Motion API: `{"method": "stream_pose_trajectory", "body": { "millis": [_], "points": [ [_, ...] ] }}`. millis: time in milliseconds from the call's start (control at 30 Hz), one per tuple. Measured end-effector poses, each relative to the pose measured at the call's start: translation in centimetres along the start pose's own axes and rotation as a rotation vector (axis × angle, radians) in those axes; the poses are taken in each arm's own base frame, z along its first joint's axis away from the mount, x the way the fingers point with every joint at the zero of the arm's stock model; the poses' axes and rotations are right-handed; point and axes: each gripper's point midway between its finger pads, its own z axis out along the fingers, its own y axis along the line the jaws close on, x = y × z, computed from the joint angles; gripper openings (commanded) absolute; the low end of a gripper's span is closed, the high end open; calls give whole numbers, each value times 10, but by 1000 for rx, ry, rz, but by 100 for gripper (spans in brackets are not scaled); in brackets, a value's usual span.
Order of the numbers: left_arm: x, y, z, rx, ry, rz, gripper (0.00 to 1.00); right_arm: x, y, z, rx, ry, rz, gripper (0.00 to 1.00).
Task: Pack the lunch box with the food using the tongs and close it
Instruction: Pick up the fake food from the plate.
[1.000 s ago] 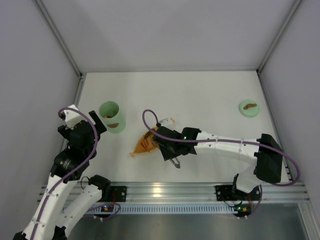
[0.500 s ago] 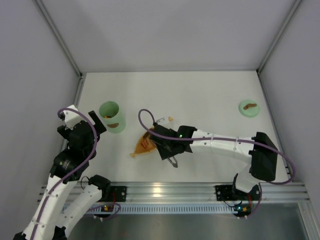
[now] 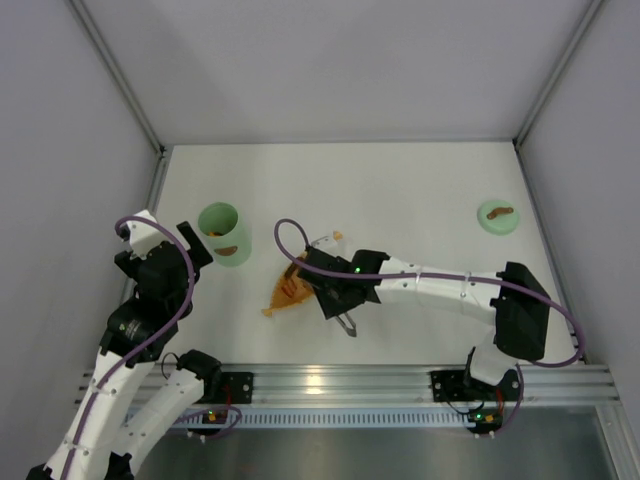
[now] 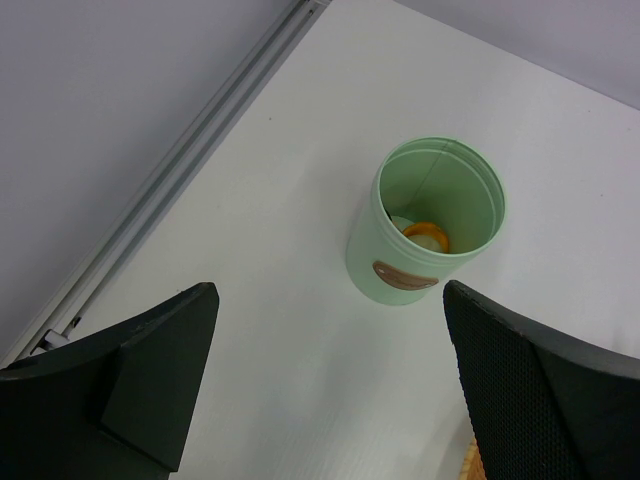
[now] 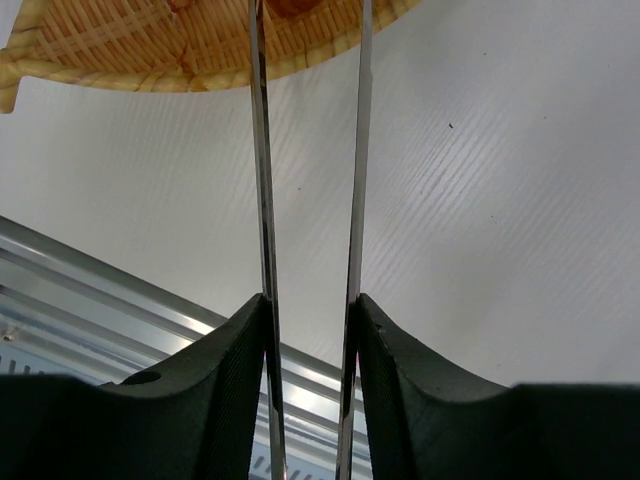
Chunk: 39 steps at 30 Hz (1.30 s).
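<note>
While clamped, tongs (image 5: 259, 150) cross tray rim (image 5: 180, 74).

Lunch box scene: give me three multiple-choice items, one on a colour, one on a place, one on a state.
1. What colour is the lunch box tub?
A) red
B) blue
C) mint green

2. Where is the lid?
A) on the tub
B) at the far right of the table, apart from the tub
C) leaning against the tub

3. How are the tongs?
A) clamped between the right gripper's fingers
B) lying loose on the table
C) standing in the tub

Answers:
1 C: the left wrist view shows its green wall.
2 B: the top view shows it alone near the right wall.
3 A: the right wrist view shows both fingers pressing the tong arms.
</note>
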Motion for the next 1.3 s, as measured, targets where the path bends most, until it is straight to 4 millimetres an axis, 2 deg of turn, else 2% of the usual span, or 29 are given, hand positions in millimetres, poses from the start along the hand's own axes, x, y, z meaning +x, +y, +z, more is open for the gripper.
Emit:
{"method": "stream_pose_trajectory", "body": {
  "millis": [400,767,1100,1300],
  "points": [
    [0,0,0,0,0,0,99,-2,-2,-3,-1,-7,-3,29],
    [0,0,0,0,0,0,99,-16,-4,-27,-18,-63,12,29],
    [0,0,0,0,0,0,99,-18,-7,-35,-13,-75,14,29],
    [0,0,0,0,0,0,99,-28,-5,-43,-24,-107,23,29]
  ]
}}
